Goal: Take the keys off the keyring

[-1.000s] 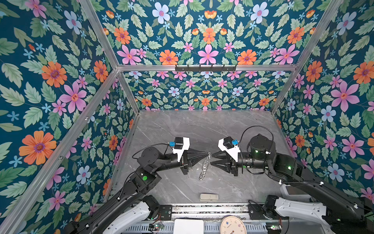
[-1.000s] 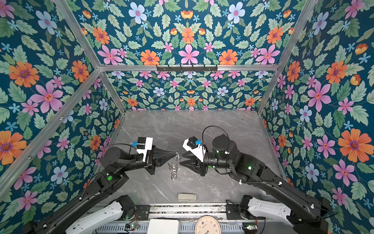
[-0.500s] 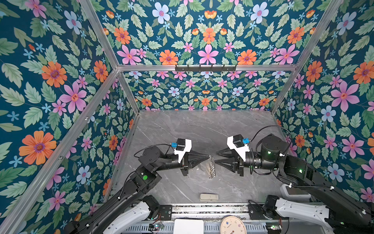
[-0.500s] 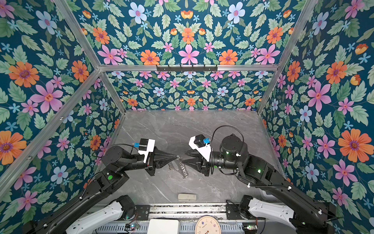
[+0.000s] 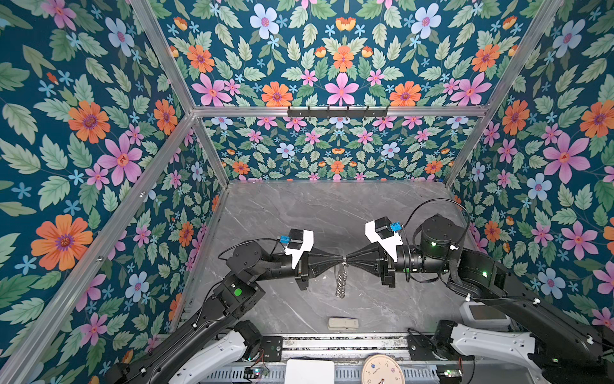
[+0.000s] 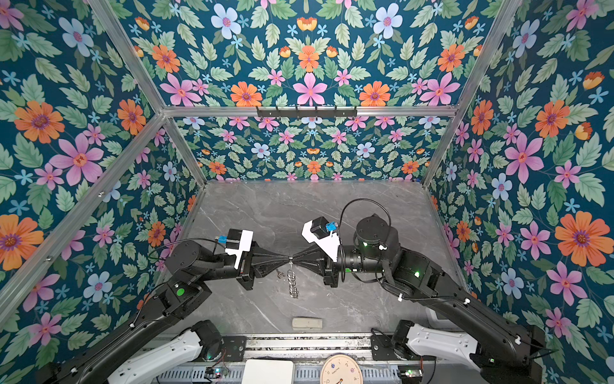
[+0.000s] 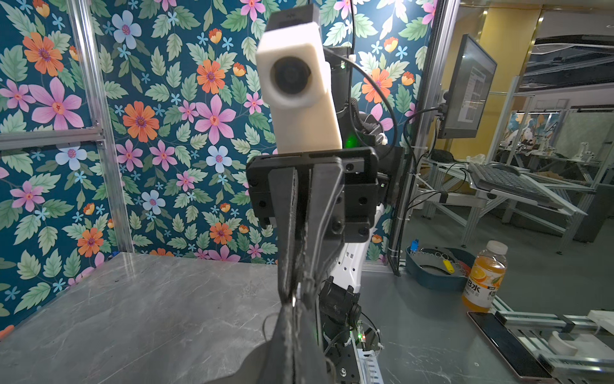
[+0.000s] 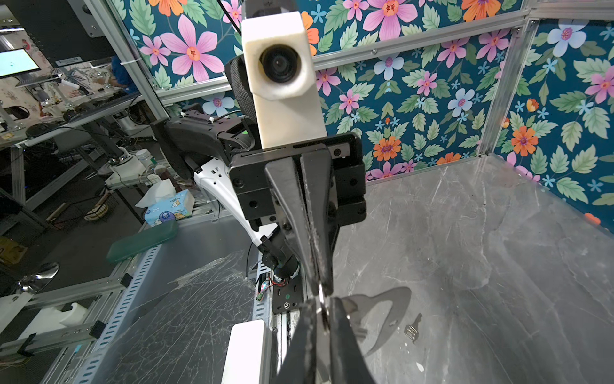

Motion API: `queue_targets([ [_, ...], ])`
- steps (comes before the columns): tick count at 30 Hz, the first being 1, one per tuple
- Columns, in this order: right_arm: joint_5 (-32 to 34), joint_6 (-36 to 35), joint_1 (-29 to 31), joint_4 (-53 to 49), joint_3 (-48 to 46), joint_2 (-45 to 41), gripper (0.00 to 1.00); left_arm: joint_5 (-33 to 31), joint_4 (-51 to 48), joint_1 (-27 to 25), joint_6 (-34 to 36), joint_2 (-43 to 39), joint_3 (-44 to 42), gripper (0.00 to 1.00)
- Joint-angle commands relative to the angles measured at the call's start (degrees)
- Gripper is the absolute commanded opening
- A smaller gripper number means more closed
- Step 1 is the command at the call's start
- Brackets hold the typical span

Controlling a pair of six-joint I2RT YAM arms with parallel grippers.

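Over the grey table [image 5: 299,216], nearer its front edge than its back, the two arms meet tip to tip. The left gripper [image 5: 343,260] and the right gripper [image 5: 349,259] each have their fingers [image 5: 327,261] pressed closed. They pinch the little keyring [image 5: 345,263] from opposite sides and hold it up off the table. A pale beige block [image 5: 343,323] lies by the front edge, well apart from all this. A short silver chain [image 5: 341,282] hangs straight down from the keyring. One key [image 6: 280,274] lies loose on the table just beside the chain, so I'd judge the job about half done. I can't make out the second key. It is likely on the keyring, hidden at the fingertips, and would be what is left to work off.
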Motion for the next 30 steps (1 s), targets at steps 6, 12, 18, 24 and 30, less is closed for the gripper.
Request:
queue_targets([
  [6,-0.62,1.02,-0.10,0.07,0.52,0.51,0.00,-0.09,2.92,0.05,-0.89,0.35,0.30,0.00],
  [12,-2.05,1.60,-1.75,-2.95,2.17,0.99,0.00,-0.56,-0.60,0.01,-0.49,0.75,1.92,0.01],
  [18,-5.79,-0.03,-5.88,-14.27,8.13,3.17,0.00,0.60,-11.81,0.06,2.06,2.25,6.51,0.25],
  [24,-5.44,-3.61,-5.94,-24.16,14.24,6.67,0.00,1.95,-23.21,0.06,4.86,5.53,12.82,0.30],
  [30,-5.12,-5.21,-5.94,-27.42,16.99,8.40,0.00,3.90,-31.42,0.08,6.92,9.49,18.31,0.30],
])
